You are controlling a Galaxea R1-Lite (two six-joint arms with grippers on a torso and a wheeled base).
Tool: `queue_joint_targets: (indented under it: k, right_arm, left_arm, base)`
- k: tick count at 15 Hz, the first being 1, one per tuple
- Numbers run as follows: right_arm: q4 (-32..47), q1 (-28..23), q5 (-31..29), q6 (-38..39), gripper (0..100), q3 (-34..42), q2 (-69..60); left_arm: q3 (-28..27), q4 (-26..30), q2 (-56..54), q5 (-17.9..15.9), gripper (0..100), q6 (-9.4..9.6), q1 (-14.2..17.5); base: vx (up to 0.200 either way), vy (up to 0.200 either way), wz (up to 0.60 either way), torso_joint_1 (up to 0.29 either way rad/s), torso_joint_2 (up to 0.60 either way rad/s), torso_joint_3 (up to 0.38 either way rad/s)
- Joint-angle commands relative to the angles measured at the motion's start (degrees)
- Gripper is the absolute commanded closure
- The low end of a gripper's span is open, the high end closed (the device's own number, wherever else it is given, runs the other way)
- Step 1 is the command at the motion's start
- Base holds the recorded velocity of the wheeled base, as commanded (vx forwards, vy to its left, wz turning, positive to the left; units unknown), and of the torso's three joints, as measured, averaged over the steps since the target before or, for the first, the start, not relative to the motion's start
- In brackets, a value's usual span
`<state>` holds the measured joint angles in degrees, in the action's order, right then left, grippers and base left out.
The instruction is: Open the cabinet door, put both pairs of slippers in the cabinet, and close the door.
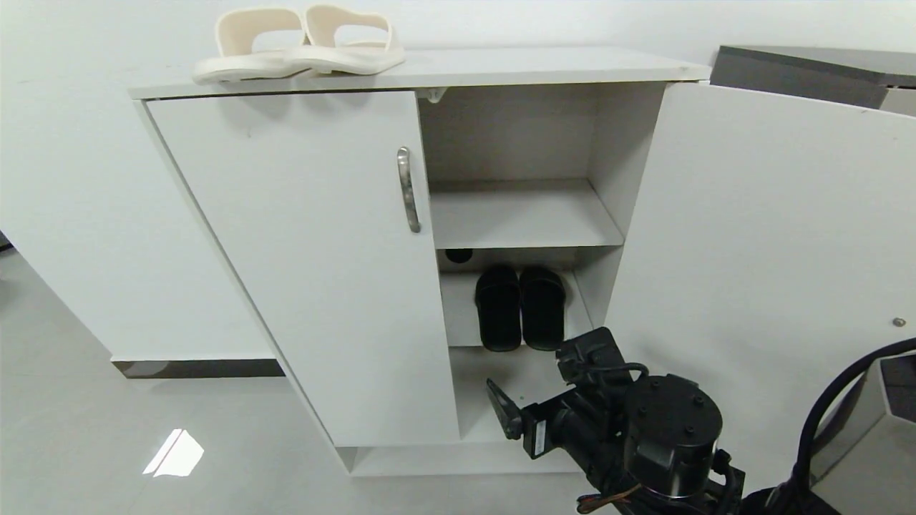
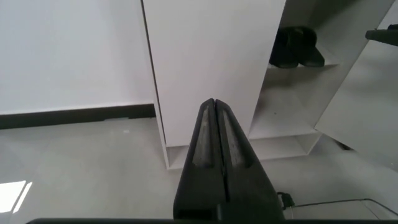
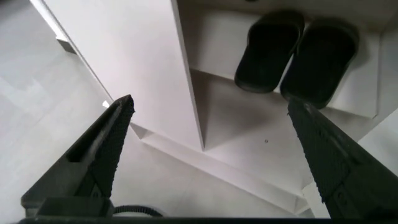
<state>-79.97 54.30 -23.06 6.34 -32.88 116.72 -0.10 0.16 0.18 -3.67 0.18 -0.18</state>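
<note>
Left gripper [image 2: 214, 111] is pressed closed on nothing, aimed at the lower part of the left door [image 1: 300, 250], which is shut. In the head view the cream pair [image 1: 300, 43] lies on the cabinet top [image 1: 544, 63] at 11 o'clock, its 2 slippers touching, near the front edge. The black pair [image 1: 520, 307] sits side by side on the middle shelf, just below centre toward 6 o'clock, so 1 pair looks done. The right gripper [image 3: 210, 109] hangs at 5 o'clock, low before the bottom compartment, jaws spread wide and empty. The right door [image 1: 773, 236] stands open at 3 o'clock.

Fetching the cream pair is likely the step in hand. Back the right arm clear of the compartment before raising it, then approach the pair from the front edge. Because the 2 slippers touch, 1 deep pinch across both could carry them together; a shallow bite risks dropping 1. The upper shelf [image 1: 522, 214] looks the natural target. Keep the arm off the right door so it does not swing.
</note>
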Motion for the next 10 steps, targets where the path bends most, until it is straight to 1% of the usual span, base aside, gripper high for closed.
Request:
queue_joint_targets:
  k: [1,3,6,7,10]
  right_arm:
    - [-0.01,0.02,-0.05,-0.01,0,0.01,-0.01]
    - [-0.10,0.02,0.04,0.08,0,0.36,-0.01]
    - [-0.98,0.02,3.20,0.16,0,2.56,-0.09]
    - [-2.38,0.11,4.26,0.16,0,3.35,-0.01]
    - [-3.88,0.11,6.37,0.25,0,4.31,-0.01]
  left_arm:
    - [0.01,0.02,0.08,-0.02,100,-0.01,0.01]
    - [0.01,0.02,0.08,0.07,100,0.17,0.01]
    - [0.01,0.02,0.08,-0.20,100,2.19,0.01]
    - [0.10,0.02,0.08,-0.73,100,3.60,0.01]
    - [0.10,0.02,0.08,-0.90,100,2.89,0.01]
  base:
    - [0.000,0.000,0.00,0.002,0.01,0.203]
    - [0.000,0.000,0.00,-0.002,0.00,0.210]
    - [0.000,0.000,0.00,0.000,0.00,0.063]
    - [0.000,0.000,0.00,0.000,0.00,0.000]
    - [0.000,0.000,0.00,0.000,0.00,0.000]
